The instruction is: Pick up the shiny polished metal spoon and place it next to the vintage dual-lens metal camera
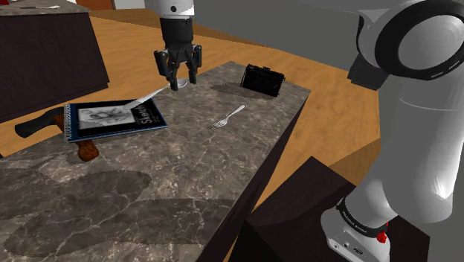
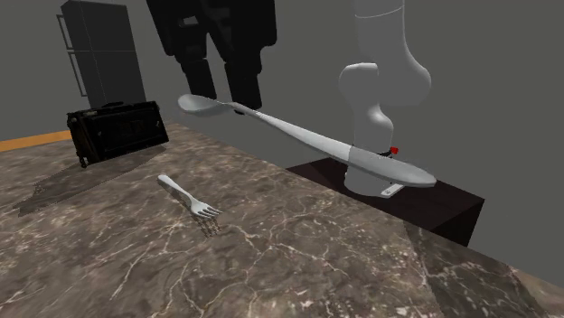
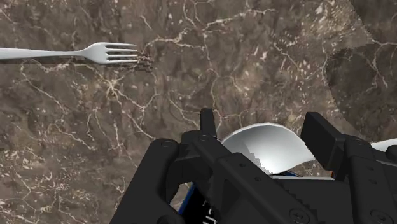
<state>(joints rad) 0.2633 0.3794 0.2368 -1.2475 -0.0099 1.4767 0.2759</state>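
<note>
Silver spoon (image 2: 307, 137) is clamped near its bowl by the closed end effector (image 1: 178, 77), raised above the counter (image 1: 186, 171). Carry it level to the black camera (image 1: 263, 79) and lower it alongside, avoiding the fork (image 1: 228, 117).

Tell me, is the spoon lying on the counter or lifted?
Lifted: the tool clasps the spoon in the air above the counter.

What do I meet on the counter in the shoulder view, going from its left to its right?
Sketchbook → gripper holding the spoon → fork → black camera.
</note>
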